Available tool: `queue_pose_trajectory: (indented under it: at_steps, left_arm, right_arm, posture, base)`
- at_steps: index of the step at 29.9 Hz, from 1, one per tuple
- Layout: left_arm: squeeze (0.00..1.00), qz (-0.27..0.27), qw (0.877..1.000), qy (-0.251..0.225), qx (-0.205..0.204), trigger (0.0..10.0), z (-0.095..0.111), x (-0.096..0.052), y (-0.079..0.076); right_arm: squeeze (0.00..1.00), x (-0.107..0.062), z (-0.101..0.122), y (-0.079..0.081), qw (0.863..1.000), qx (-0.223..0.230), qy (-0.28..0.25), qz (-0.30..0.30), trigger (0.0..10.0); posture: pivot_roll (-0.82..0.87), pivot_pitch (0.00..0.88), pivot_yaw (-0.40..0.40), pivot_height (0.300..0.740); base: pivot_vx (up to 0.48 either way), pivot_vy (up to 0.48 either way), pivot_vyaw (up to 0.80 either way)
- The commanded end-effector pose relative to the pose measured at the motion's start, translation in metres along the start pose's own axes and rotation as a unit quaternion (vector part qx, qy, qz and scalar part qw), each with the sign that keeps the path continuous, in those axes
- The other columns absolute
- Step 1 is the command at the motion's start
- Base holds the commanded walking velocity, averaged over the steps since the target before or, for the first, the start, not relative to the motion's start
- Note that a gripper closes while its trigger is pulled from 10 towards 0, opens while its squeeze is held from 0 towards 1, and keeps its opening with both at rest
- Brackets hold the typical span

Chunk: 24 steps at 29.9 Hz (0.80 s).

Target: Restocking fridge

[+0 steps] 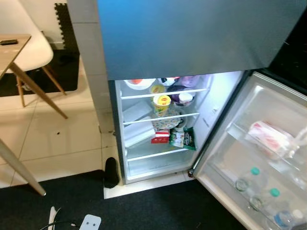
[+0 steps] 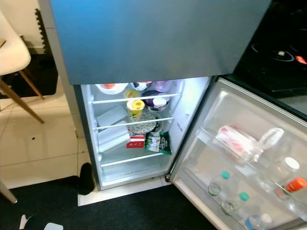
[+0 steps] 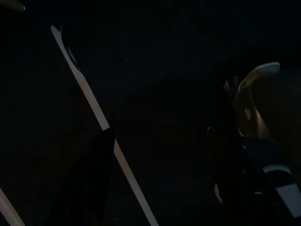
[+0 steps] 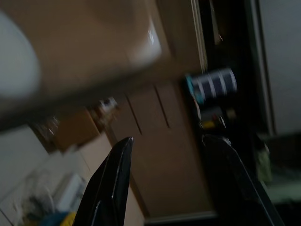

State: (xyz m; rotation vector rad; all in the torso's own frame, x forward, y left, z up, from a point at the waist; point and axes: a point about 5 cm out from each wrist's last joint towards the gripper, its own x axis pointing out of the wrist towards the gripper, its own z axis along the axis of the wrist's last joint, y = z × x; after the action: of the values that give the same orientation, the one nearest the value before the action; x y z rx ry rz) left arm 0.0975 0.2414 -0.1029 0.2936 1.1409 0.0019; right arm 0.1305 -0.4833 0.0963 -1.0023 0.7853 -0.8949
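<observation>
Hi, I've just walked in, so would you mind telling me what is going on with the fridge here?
The robot stands facing the dark grey fridge, whose lower door hangs open on its right. Nothing is being handled: the right tool is open and empty, away from the shelves. Inside sit a yellow-lidded tub on a clear shelf and a green packet lower down. The door racks hold a red-and-white bag and clear bottles with teal caps.

Right gripper (image 4: 171, 181) fingers apart, nothing between.
</observation>
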Motion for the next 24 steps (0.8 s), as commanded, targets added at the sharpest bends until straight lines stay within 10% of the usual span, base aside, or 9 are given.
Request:
queue_pose_trajectory:
  at_steps: [1,8,24]
  left_arm:
    - [0.0,-0.009,1.0,0.005,0.013,10.0,-0.002,0.0,-0.006]
    - [0.0,0.008,1.0,0.002,0.019,10.0,-0.002,-0.002,0.014]
    - [0.0,0.036,0.999,-0.022,0.006,10.0,-0.001,-0.008,0.051]
  right_arm:
    - [0.0,0.005,0.021,0.0,0.997,-0.04,-0.034,0.062,10.0]
    - [0.0,0.014,0.05,-0.014,0.995,-0.048,-0.056,0.07,10.0]
    - [0.0,0.008,0.068,0.015,0.981,-0.104,-0.044,0.159,10.0]
  posture:
    - [-0.08,0.0,-0.06,0.74]
    - [-0.02,0.023,-0.025,0.74]
    - [0.08,0.117,0.019,0.74]
  base:
    - [0.0,0.0,0.0]
    - [0.0,0.0,0.0]
    - [0.0,0.0,0.0]
